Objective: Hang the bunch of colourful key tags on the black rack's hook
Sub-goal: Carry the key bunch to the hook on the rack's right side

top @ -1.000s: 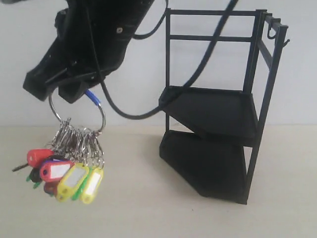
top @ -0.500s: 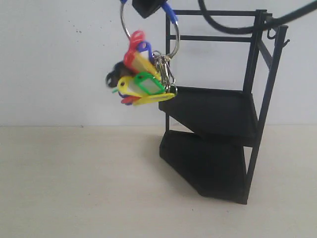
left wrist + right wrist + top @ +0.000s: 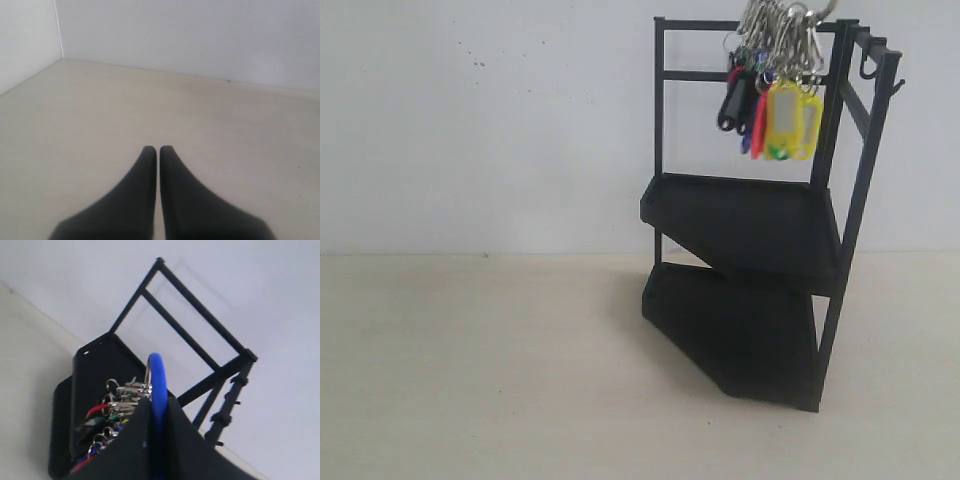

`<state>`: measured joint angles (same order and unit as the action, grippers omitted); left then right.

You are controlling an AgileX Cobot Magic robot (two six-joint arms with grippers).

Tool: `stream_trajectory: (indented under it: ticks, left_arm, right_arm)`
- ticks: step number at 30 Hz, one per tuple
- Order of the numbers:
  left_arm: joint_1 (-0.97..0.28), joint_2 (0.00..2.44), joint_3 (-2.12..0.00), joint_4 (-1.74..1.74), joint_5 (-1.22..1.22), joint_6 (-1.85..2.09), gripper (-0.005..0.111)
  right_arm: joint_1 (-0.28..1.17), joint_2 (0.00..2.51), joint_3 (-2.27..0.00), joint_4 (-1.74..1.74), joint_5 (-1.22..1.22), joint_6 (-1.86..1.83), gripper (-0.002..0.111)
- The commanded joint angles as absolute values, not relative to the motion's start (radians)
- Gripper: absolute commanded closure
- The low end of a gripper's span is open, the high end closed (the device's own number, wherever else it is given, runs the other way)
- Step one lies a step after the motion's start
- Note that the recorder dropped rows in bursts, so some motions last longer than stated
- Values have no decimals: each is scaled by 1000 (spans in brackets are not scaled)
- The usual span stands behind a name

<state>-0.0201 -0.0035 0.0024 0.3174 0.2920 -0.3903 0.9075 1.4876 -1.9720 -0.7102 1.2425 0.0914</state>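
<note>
The colourful key tag bunch (image 3: pixel 775 105) hangs in the air in front of the black rack (image 3: pixel 750 250), level with its upper bars; the ring runs off the top of the exterior view. The hook (image 3: pixel 899 88) on the outer corner post stands to the right of the bunch, apart from it. In the right wrist view my right gripper (image 3: pixel 159 402) is shut on the ring's blue sleeve (image 3: pixel 156 375), with clips and tags (image 3: pixel 107 412) dangling below over the rack (image 3: pixel 90 385). My left gripper (image 3: pixel 158 149) is shut and holds nothing, over bare table.
A second J-hook (image 3: pixel 867 70) sits further along the rack's top rail. The beige table (image 3: pixel 480 370) spreads out left of the rack, with a white wall (image 3: pixel 480 120) behind. Both arms are outside the exterior view.
The bunch has gone from low on the left, up and rightward, to the rack's top bars. The right arm and its cable have left the exterior view.
</note>
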Motion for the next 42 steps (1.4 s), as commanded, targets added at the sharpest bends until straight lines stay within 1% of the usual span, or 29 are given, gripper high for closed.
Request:
stream_trajectory:
  ticks: [1, 10, 12, 14, 18, 22, 31, 36, 42]
  left_arm:
    - [-21, 0, 0, 321, 289, -401, 102]
    - [-21, 0, 0, 321, 289, -401, 102]
    - [-21, 0, 0, 321, 289, -401, 102]
    - [-21, 0, 0, 321, 289, -401, 102]
    - [-21, 0, 0, 321, 289, -401, 102]
    - [-21, 0, 0, 321, 289, -401, 102]
    - [-21, 0, 0, 321, 289, -401, 102]
    - [-21, 0, 0, 321, 289, -401, 102]
    - [-21, 0, 0, 321, 289, -401, 102]
  right_arm:
    - [868, 1436, -1974, -783, 1221, 125, 109]
    - [631, 1310, -1974, -825, 1221, 125, 109]
    - [569, 1302, -1974, -825, 1221, 125, 109]
    - [448, 1308, -1974, -788, 1221, 121, 109]
    - [351, 1364, -1974, -657, 1221, 82, 109]
    - [338, 1443, -1974, -554, 1221, 79, 109]
    - [338, 1547, -1971, -524, 1221, 102, 109]
    - [338, 1556, -1889, -524, 1221, 121, 109]
    - [338, 1556, -1784, -511, 1118, 175, 109]
